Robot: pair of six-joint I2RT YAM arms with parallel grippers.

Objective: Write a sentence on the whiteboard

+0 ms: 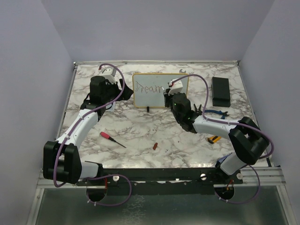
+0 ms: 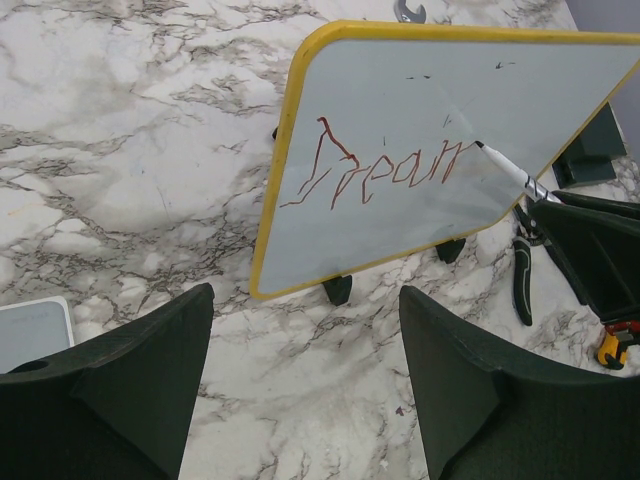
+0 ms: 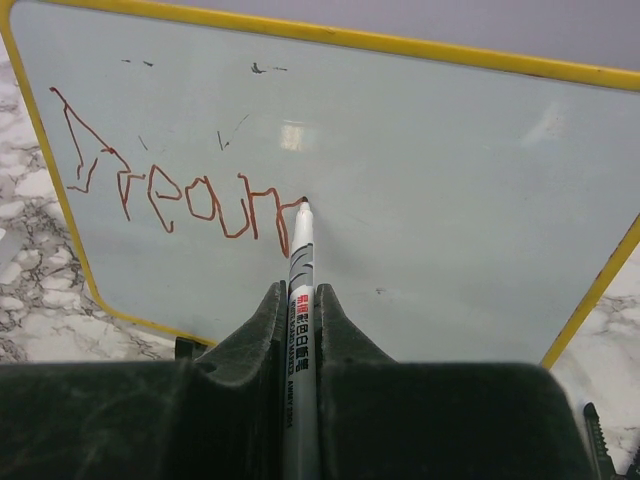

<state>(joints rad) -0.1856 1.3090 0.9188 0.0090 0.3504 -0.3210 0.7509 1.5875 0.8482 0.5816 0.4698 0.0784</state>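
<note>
The whiteboard (image 1: 150,99) stands upright on small black feet at the back middle of the marble table, yellow frame around a pale face (image 2: 400,90) (image 3: 450,200). Thin red-brown letters of the sentence (image 1: 147,87) (image 2: 380,175) (image 3: 170,195) read roughly "Drean" in one line. My right gripper (image 1: 169,96) (image 3: 298,290) is shut on a white marker (image 3: 300,270) (image 2: 505,168), whose tip touches the board at the end of the last letter. My left gripper (image 1: 117,96) (image 2: 305,295) hovers open just left of the board, holding nothing.
A black box (image 1: 221,91) lies at the back right. A red-handled screwdriver (image 1: 108,137) and a small red cap (image 1: 155,146) lie in front. Pliers (image 1: 213,112) (image 2: 522,280) and a yellow tool (image 1: 214,138) lie by the right arm. A grey pad (image 2: 30,330) sits at the left.
</note>
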